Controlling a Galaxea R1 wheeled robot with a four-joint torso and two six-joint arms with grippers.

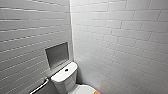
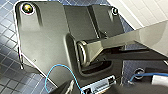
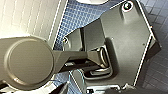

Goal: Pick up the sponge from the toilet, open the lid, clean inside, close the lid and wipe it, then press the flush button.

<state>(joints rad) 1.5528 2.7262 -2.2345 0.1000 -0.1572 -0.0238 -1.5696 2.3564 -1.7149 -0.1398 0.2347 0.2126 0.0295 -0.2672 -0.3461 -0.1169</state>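
Apparently pickup step not yet done: sponge seemingly rests at edge of closed lid, toilet in tiled corner. Your next move calls for reach down to sponge. Either claw's state: open.

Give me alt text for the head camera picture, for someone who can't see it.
A white toilet stands in a tiled corner, a dark flush button on its tank top. At the bottom edge, an orange sponge shows at the rim of the lid.
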